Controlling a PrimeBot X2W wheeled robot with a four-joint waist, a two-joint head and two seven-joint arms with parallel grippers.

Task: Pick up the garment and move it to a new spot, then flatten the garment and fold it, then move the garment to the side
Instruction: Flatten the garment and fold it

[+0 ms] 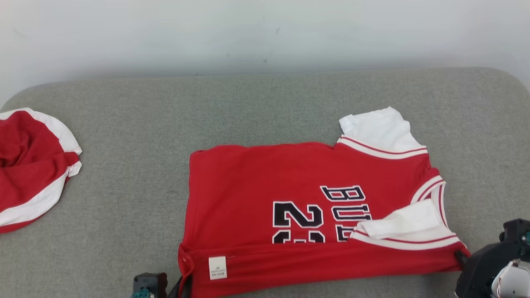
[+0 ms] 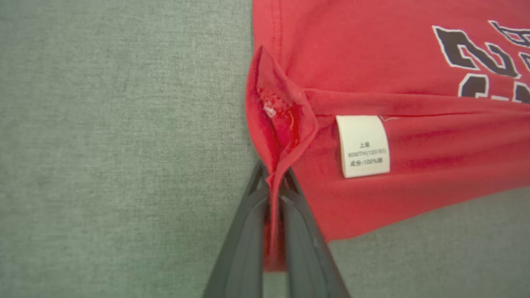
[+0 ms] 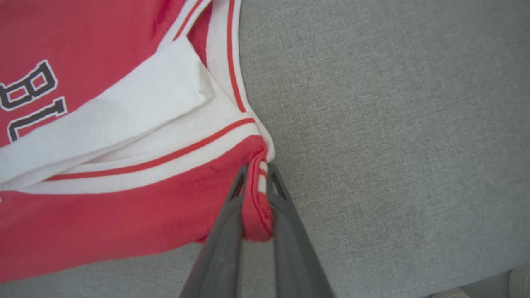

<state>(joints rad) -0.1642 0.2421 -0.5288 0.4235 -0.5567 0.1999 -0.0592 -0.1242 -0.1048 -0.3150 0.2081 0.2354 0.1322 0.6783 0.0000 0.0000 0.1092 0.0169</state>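
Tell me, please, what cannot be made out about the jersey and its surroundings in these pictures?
The print on the red jersey, head view: its lower part is covered by the folded-up near edge and a white sleeve.
The care label, left wrist view: the small print is blurred.
The red-and-white cloth, head view: bunched and cut off by the left edge, so its type is unclear.

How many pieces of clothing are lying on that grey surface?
2. A red jersey lies spread in the middle; a bunched red-and-white garment sits at the left, partly cut off by the picture's edge. Others may lie out of view.
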